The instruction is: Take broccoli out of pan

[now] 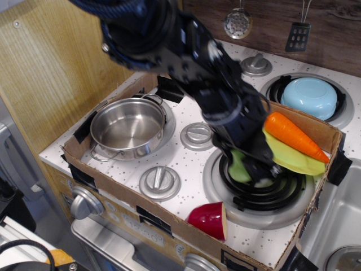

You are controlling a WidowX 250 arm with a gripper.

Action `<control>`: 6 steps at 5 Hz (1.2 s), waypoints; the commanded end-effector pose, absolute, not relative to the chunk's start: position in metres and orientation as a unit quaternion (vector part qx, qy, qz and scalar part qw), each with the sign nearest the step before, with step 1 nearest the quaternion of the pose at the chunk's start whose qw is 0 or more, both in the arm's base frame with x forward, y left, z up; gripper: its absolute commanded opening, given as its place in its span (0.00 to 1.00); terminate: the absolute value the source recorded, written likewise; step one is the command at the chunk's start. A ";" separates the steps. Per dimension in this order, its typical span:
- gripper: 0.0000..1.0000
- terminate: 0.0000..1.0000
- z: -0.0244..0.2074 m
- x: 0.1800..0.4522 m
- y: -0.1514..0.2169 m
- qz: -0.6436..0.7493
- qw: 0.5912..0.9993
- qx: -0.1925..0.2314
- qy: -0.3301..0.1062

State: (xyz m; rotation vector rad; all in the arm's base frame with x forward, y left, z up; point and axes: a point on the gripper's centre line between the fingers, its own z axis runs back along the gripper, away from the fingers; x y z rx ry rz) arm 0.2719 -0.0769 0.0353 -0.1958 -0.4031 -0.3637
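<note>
The shiny steel pan [127, 128] stands empty on the front-left burner. My gripper [252, 171] reaches from the upper left, low over the black coil of the front-right burner [260, 190], and is shut on the light-green broccoli [240, 167]. The broccoli sits just above or on the coil; I cannot tell whether it touches. The arm hides most of the fingers.
A yellow-green leaf plate [293, 158] with an orange carrot [293, 135] lies right of the gripper. A red cup [208, 219] lies at the front. A light-blue bowl [309, 97] sits on the back-right burner. Cardboard walls [169, 223] ring the stovetop; silver knobs [159, 182] lie between burners.
</note>
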 end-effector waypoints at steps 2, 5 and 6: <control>1.00 0.00 0.042 0.270 -0.078 -0.172 0.953 -0.085 -0.236; 1.00 0.00 0.085 0.270 -0.070 -0.187 0.962 -0.004 -0.199; 1.00 0.00 0.106 0.273 -0.063 -0.193 0.964 0.016 -0.182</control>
